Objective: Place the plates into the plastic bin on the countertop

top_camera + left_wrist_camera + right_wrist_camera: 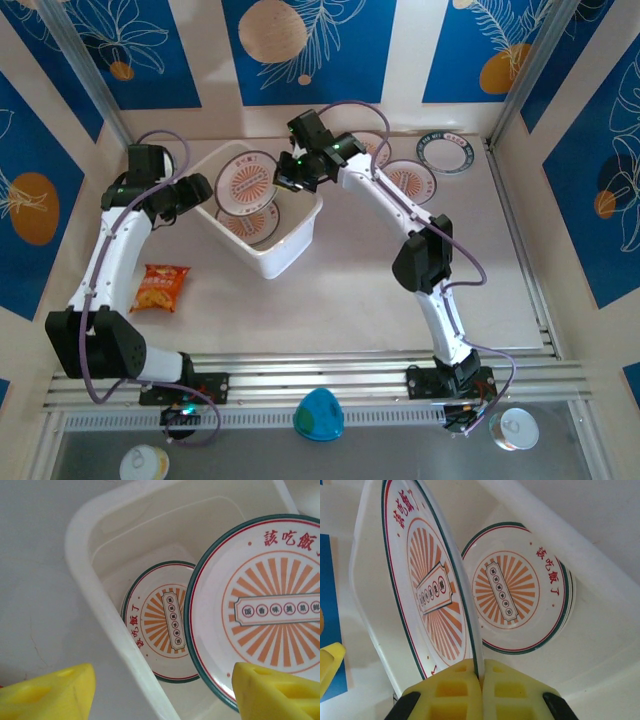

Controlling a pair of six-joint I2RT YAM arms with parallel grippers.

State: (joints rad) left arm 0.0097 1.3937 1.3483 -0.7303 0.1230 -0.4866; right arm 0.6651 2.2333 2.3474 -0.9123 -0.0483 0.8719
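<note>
Right gripper is clamped on the rim of the held plate, with the edge pinched between the yellow pads. The plate hangs tilted over the bin. Left gripper has its fingers apart with nothing in them, just outside the bin's left wall. The bottom plate lies flat, face up, on the bin floor.

Handling, my read:
- **Material:** the plates look stiff, thin and glossy. Can't tell if they're ceramic or melamine.
- **Grip risk:** light enough for a rim pinch, but the smooth face means a plate can pivot or slide in the pads.
- **Release:** if ceramic, a drop will chip it. Bring it close to the bottom plate before letting go.
- **Where to hold:** the rim, one pad on each face, as here.
- **Flat plates:** ones lying flat give little edge to get under and probably need a tilt first.

Surface and room:
- **Counter:** the counter is flat, matte and pale. The bin sits diagonally, left of centre.
- **Loose plates:** the loose plates are at the far right near the back wall, some partly behind the right arm.
- **Snack bag:** the snack bag is near-left, well apart from the bin.
- **Clearance:** walls on three sides and rails along the near edge, so swing room is tight.
</note>
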